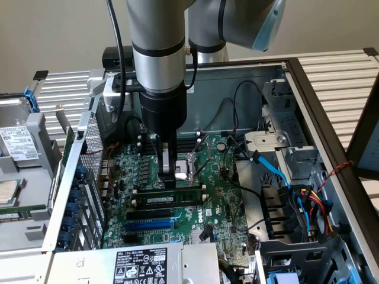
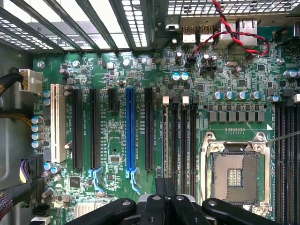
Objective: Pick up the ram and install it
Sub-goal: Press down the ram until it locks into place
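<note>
Gripper [image 1: 169, 175] closed, fingertips just above top edge of ram [image 1: 173, 194], near its middle. Ram sits on edge in slot on mobo [image 1: 222, 195], just beside CPU socket [image 1: 185, 168], white label facing cam in ext view. Black empty slots [image 1: 161, 211] and blue slot [image 1: 151, 225] lie parallel, nearer cam. Wrist view: gripper [image 2: 166, 187] over ram [image 2: 165, 136], seen edge-on as thin line, blue slot [image 2: 131, 133] apart to one side, socket [image 2: 235, 174] to other. PC case [image 1: 308, 94] open.
</note>
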You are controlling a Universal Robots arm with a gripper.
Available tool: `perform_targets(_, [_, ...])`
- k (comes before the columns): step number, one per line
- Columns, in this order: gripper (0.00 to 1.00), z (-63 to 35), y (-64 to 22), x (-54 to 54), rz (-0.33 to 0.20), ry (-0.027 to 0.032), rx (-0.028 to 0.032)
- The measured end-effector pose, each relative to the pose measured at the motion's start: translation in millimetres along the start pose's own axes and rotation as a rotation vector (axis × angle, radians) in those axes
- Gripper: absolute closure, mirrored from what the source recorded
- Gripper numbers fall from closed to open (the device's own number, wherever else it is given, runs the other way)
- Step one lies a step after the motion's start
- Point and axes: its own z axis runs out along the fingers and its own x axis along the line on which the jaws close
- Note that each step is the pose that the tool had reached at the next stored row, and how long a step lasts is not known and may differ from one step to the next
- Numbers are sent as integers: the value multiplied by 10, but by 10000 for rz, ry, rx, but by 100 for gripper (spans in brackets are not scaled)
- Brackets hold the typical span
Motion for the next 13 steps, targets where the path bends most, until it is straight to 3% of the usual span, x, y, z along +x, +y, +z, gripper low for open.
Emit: perform_targets(13, [89, 42, -26, -1, -1, 0, 3])
